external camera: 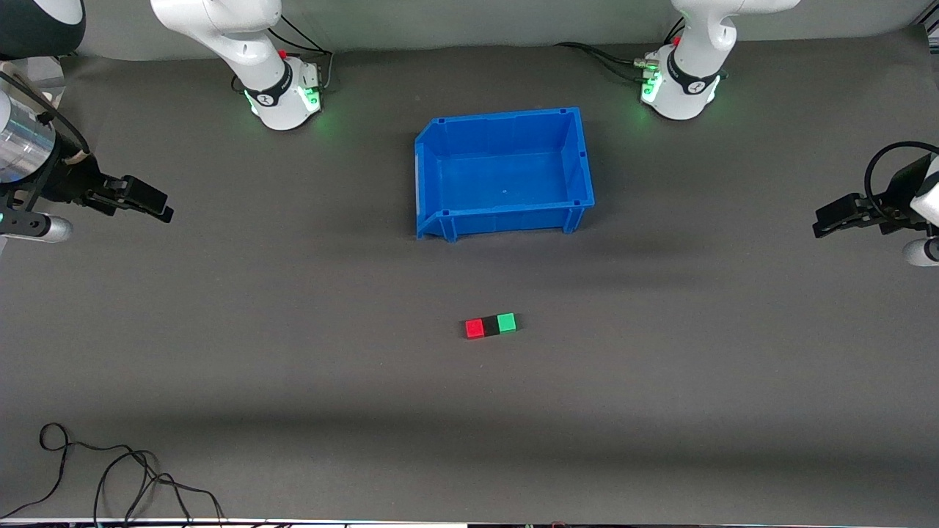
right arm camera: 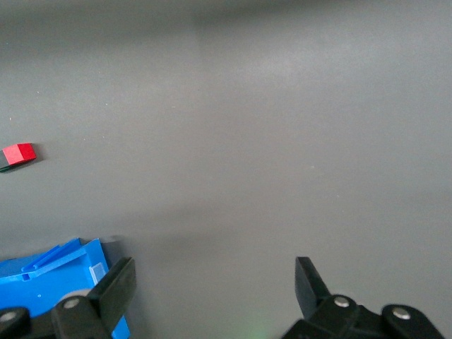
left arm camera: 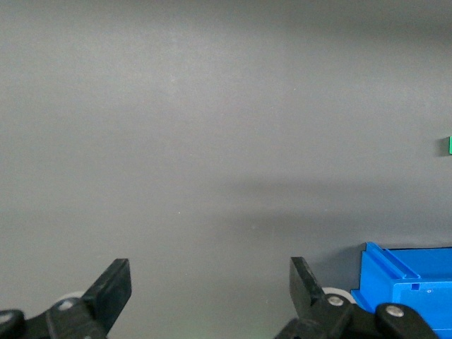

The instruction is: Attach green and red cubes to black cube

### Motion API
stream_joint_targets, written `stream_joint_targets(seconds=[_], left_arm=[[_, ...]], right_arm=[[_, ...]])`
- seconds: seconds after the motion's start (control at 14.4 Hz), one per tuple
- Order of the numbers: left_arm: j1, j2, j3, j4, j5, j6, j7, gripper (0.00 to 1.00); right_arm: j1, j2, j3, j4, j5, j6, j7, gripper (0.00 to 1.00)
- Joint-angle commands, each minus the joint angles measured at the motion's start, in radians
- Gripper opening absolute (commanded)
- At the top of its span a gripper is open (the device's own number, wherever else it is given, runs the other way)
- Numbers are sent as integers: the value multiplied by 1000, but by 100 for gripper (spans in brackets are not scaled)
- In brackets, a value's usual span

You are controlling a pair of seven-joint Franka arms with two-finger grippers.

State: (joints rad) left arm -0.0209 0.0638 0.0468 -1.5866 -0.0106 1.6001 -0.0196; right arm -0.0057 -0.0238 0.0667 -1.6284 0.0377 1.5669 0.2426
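Front view
Right gripper point(external camera: 158, 205): fingers spread apart, holding nothing, up over bare mat at the right arm's end of the table; arm waits.
Left gripper point(external camera: 825, 222): fingers spread apart, holding nothing, up over bare mat at the left arm's end of the table; arm waits.
Red cube point(external camera: 475, 328): on the grey mat point(external camera: 293, 352), touching the black cube on the side toward the right arm's end.
Black cube point(external camera: 491, 325): middle of the row, between the two coloured cubes.
Green cube point(external camera: 506, 323): touching the black cube on the side toward the left arm's end.
Row: three cubes in one line, nearer the camera than the blue bin point(external camera: 579, 165), well apart from it.
Cable point(external camera: 125, 477): loose loops on the mat near the camera edge.

Left wrist view
Left gripper point(left arm camera: 210, 286): both fingertips wide apart, bare mat between them.
Green cube point(left arm camera: 450, 145): sliver at the frame edge.
Blue bin point(left arm camera: 406, 286): corner just beside one finger.

Right wrist view
Right gripper point(right arm camera: 214, 286): fingertips wide apart, nothing between.
Red cube point(right arm camera: 19, 153): near the frame edge, dark block touching it.
Blue bin point(right arm camera: 42, 272): corner beside one finger.
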Motion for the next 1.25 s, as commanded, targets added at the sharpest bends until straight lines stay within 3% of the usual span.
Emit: stream_joint_targets(seconds=[0.0, 1.18], left_arm=[[62, -1, -76, 13, 12, -22, -22, 100], [61, -7, -76, -4, 12, -20, -37, 100]], right_arm=[[-5, 4, 4, 12, -19, 1, -22, 100], [-4, 4, 5, 7, -19, 16, -91, 100]])
